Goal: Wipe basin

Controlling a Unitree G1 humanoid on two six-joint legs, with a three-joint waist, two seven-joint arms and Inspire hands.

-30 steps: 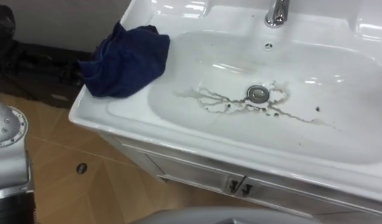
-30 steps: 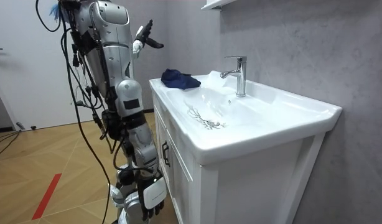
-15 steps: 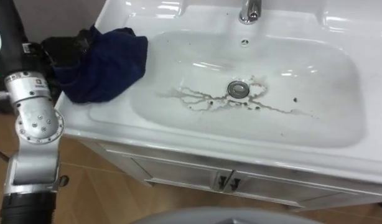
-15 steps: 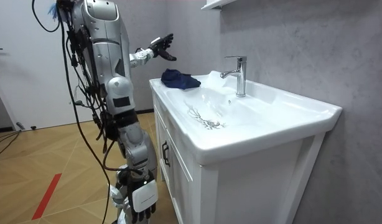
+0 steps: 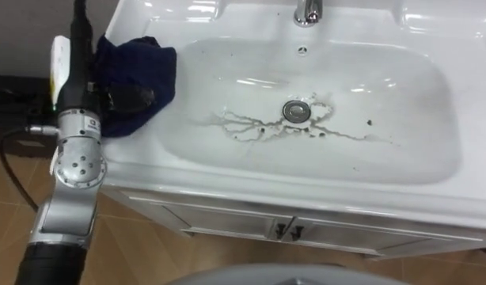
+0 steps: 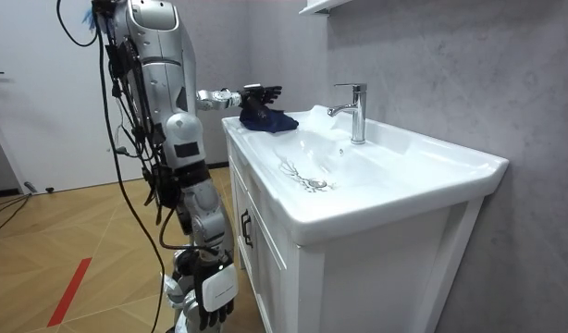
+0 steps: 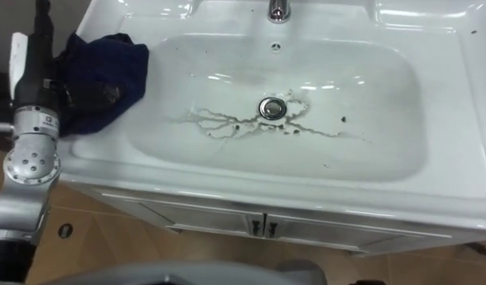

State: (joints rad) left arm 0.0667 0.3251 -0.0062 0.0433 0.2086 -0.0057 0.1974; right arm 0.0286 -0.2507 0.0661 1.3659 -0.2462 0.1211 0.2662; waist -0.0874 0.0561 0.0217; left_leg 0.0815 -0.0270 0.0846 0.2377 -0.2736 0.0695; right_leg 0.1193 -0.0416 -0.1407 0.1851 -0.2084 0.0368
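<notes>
In the left eye view, a white basin (image 5: 401,142) sat in a vanity top, with dark branching streaks (image 5: 251,127) spreading from its drain (image 5: 296,110) below the faucet (image 5: 307,11). Wood floor (image 5: 132,253) lay beneath the cabinet (image 5: 227,226). A dark blue cloth (image 5: 148,67) lay bunched on the basin's left rim, and the left hand (image 5: 123,99) lay over it, hard to read against the dark fabric. The right eye view showed the same. In the room view, the robot stood in front of the vanity by a grey wall (image 6: 450,74). Its left hand's fingers were stretched out flat on the cloth's top, not clenched, and the right hand (image 6: 213,294) hung low beside its leg.
</notes>
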